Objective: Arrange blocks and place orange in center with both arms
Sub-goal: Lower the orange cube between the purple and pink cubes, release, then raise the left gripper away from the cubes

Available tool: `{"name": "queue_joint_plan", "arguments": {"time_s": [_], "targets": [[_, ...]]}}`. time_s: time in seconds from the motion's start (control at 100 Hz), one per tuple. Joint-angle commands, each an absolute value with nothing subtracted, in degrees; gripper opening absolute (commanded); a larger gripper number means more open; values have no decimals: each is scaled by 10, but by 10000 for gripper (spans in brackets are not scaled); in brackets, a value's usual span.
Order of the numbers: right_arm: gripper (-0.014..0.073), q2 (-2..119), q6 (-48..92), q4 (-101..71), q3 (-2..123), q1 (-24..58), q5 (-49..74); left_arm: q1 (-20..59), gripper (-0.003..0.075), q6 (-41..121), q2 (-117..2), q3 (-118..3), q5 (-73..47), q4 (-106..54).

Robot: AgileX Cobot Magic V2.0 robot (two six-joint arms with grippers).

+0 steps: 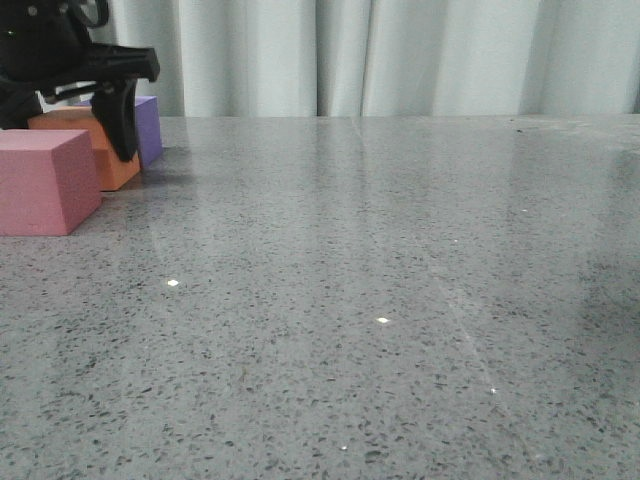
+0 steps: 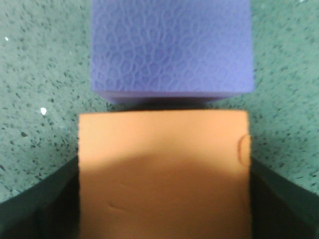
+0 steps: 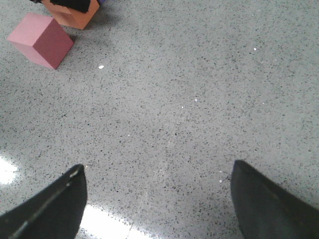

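Observation:
My left gripper (image 2: 164, 169) is shut on the orange cube (image 2: 164, 164), one black finger on each side. In the front view one finger (image 1: 123, 120) covers the right side of the orange cube (image 1: 75, 140), which sits at the table's far left. The purple cube (image 2: 172, 47) stands just beyond it with a narrow gap, and shows behind it in the front view (image 1: 150, 128). The pink cube (image 1: 42, 182) stands nearer, in front of the orange one. My right gripper (image 3: 158, 167) is open and empty above bare table; the pink cube (image 3: 39, 40) and orange cube (image 3: 75, 19) lie far from it.
The grey speckled table (image 1: 400, 300) stretches to the right of the cubes. A pale curtain (image 1: 400, 50) hangs behind the far edge. The right arm is out of the front view.

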State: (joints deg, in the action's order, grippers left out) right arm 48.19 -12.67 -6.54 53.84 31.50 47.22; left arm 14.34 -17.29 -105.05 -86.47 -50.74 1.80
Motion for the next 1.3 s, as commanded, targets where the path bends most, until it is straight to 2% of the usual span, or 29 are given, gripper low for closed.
{"name": "queue_joint_plan", "arguments": {"time_s": [0.0,0.26,0.74,1.09,1.2,1.29], "targets": [[591,475,-123,-69,552,315,434,144,514,-176,-1025,-881,-497,15],[591,475,-123,-69,552,315,434,144,514,-176,-997,-881,-490,15],[591,475,-123,-63,552,315,430,144,513,-176,-843,-872,-448,17],[591,418,-122,-54,504,315,368,144,510,-176,-651,-695,-348,17],[572,380,-122,-41,471,315,343,144,456,-176,-589,-639,-331,17],[472,353,-122,-34,447,315,331,144,356,-176,-543,-595,-312,17]]}}
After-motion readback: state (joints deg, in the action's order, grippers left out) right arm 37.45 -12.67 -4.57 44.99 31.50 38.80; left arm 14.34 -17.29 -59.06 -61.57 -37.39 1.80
